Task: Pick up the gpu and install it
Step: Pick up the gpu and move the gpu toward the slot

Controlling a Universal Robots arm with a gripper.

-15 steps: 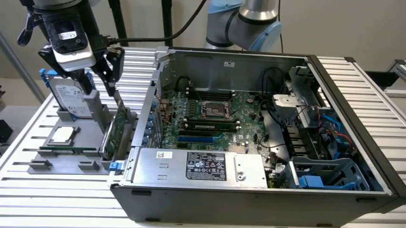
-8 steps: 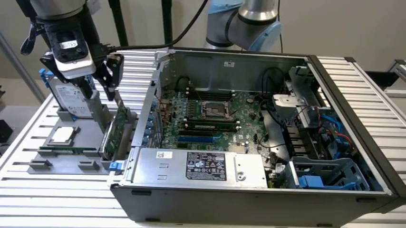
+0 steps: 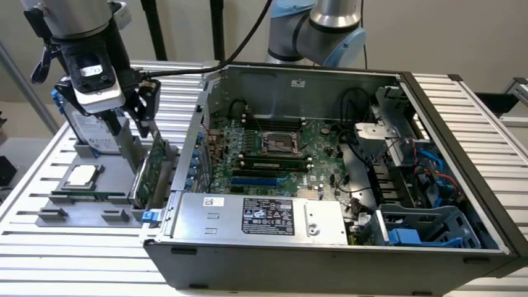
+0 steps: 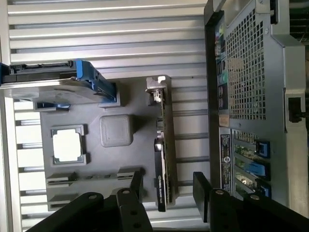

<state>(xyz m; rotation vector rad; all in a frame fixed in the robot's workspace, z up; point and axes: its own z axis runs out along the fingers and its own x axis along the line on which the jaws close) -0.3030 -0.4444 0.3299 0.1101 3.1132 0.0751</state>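
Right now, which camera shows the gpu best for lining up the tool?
The wrist view: the gpu stands on edge in the gray holder. Its whole length is visible from the silver bracket to the far end, with the open tool straddling it. The exterior view shows its green face at a slant, below the tool.

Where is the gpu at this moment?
In the exterior view the gpu stands on edge in the gray tray, just left of the open computer case, with the processor chip on its other side.
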